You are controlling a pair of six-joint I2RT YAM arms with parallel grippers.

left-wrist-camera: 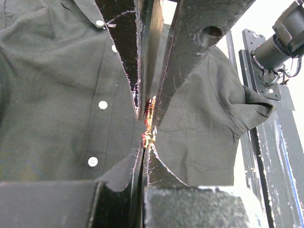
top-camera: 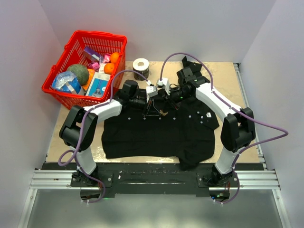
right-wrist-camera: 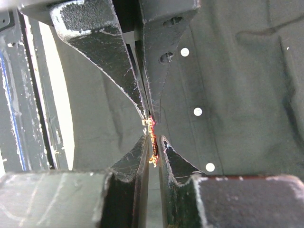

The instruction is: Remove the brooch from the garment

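The black garment (top-camera: 156, 135) lies spread flat on the table, its white buttons showing in the wrist views (left-wrist-camera: 57, 95) (right-wrist-camera: 237, 95). Both grippers meet nose to nose just above its upper middle. The tiny reddish brooch (top-camera: 164, 113) hangs edge-on between them (left-wrist-camera: 150, 110) (right-wrist-camera: 153, 135). My left gripper (left-wrist-camera: 144, 141) (top-camera: 159, 110) is shut on one end of the brooch. My right gripper (right-wrist-camera: 154, 138) (top-camera: 167, 109) has its jaws around the other end, with a thin gap still showing beside the pin. No cloth looks pulled up with it.
A red basket (top-camera: 71, 97) of fruit and packets stands at the back left. A jar with a white lid sits behind the shirt. A metal rail (top-camera: 247, 95) runs along the table's right edge. Walls close in at both sides.
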